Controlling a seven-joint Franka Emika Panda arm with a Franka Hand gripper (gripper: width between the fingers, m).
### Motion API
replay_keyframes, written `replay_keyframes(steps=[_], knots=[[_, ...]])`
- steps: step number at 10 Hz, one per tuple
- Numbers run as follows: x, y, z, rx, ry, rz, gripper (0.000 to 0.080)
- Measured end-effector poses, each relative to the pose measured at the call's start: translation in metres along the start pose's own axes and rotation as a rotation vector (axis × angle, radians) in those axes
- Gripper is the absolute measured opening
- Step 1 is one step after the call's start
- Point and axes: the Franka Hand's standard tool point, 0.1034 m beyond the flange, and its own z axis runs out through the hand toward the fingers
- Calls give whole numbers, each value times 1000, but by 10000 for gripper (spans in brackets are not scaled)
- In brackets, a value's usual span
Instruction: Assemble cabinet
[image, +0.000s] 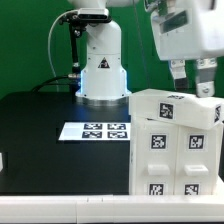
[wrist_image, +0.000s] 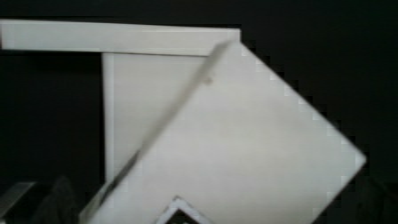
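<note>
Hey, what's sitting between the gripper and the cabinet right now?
Nothing: in the exterior view the open gripper hangs just above the cabinet, with only a bare gap between them.

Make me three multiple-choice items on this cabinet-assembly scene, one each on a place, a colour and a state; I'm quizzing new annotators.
1. Where does the flat white marker board lie in the exterior view?
A. On the black table in front of the robot's white base
B. On top of the cabinet
C. Between the gripper's fingers

2. What colour is the table top?
A. White
B. Black
C. Red

3. How is the two-finger gripper?
A. Shut on the cabinet
B. Shut on the marker board
C. Open, holding nothing

Answers: 1 A, the board lies flat before the base. 2 B, the surface is dark all round the board. 3 C, the fingers stand spread above the large white tagged plastic cabinet, clear of it.
</note>
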Motion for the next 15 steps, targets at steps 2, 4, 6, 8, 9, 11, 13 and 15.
replay_keyframes(steps=[2,4,6,8,9,11,13,15], knots=[[3,0,2,0,3,-113,796],[1,1,-1,-42,5,-383,796],[3,-6,-8,-47,22,-737,796],[5,-7,-9,-52,29,-900,796],[5,-7,-9,-54,28,-952,796],[7,-7,-9,-59,28,-1090,796],[11,-6,-8,-87,26,-1490,796],[10,-6,-7,-98,25,-1615,796]])
